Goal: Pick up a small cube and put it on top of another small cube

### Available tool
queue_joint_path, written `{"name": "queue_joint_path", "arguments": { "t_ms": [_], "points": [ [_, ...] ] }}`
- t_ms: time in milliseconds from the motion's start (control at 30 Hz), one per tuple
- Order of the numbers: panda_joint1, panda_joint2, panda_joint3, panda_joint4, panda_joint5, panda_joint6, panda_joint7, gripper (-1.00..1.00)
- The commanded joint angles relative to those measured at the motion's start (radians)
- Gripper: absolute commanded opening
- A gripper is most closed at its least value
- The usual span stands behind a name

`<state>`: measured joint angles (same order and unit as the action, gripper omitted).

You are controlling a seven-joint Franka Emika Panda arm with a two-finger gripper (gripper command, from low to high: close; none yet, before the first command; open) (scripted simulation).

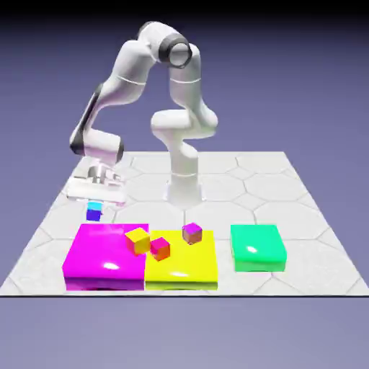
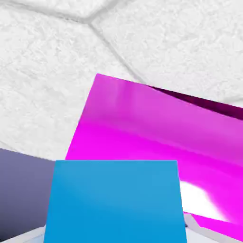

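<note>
Gripping the tiny cyan and blue-purple small cube (image 1: pixel 94 211) between closed fingers, the hand (image 1: pixel 96 202) hangs above the white hexagon-tiled surface (image 1: pixel 288 187), just behind the flat glossy magenta block (image 1: pixel 101 256).

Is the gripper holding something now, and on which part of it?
Yes. The gripper holds the small cube, its jaws shut on two opposite sides. The cube hangs above the table, behind the magenta block.
</note>
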<state>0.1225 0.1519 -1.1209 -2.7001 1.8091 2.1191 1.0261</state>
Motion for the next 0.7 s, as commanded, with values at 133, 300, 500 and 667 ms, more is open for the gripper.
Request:
{"name": "queue_joint_path", "arguments": {
  "t_ms": [133,300,500,667],
  "points": [
    [0.141,-0.093,-0.012,0.069,-0.221,0.006,0.188,-1.00],
    [0.281,-0.186,-0.024,0.138,-0.438,0.011,0.374,-1.00],
    [0.348,-0.114,0.007,0.166,-0.416,-0.046,0.444,-1.00],
    [0.325,0.067,0.094,0.196,-0.238,-0.132,0.368,-1.00]
  ]
}}
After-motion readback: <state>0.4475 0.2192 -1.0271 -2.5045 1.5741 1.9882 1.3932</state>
